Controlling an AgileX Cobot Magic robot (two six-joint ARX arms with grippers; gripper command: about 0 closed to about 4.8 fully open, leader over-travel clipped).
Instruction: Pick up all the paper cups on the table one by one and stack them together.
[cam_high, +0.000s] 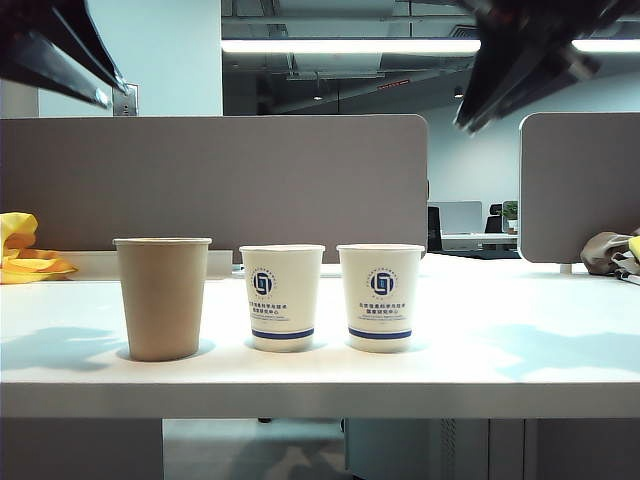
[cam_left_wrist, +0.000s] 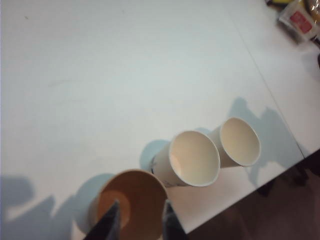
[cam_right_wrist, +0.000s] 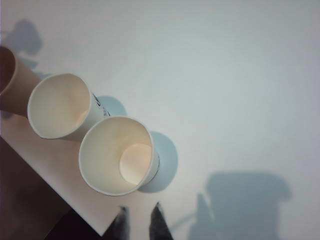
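Grey-brown partition panels (cam_high: 215, 180) stand behind the white table (cam_high: 500, 350), with a dim office and strip ceiling lights beyond them. Three paper cups stand upright in a row near the table's front edge, close together but not touching. At the left of the exterior view is the plain brown cup (cam_high: 162, 297), a little taller than the others and bearing no print. Next to it stands the middle white cup (cam_high: 282, 296), and to the right of that the right white cup (cam_high: 380, 296). Each white cup carries a round blue logo, a few lines of small blue text beneath it that are too small to read, and a dark blue band near the base. All three are empty inside.

Yellow cloth (cam_high: 25, 252) lies at the far left of the table, and a bundle of grey and yellow fabric (cam_high: 612, 252) at the far right. A packet with a red label (cam_left_wrist: 300, 20) sits near the table's corner in the left wrist view; its writing is illegible.

Both arms hang above the table. The left gripper (cam_left_wrist: 140, 222) is over the brown cup (cam_left_wrist: 132, 202), its fingers apart and holding nothing. The right gripper (cam_right_wrist: 140, 222) hovers just off the right white cup (cam_right_wrist: 120, 155), its fingers slightly apart and empty.
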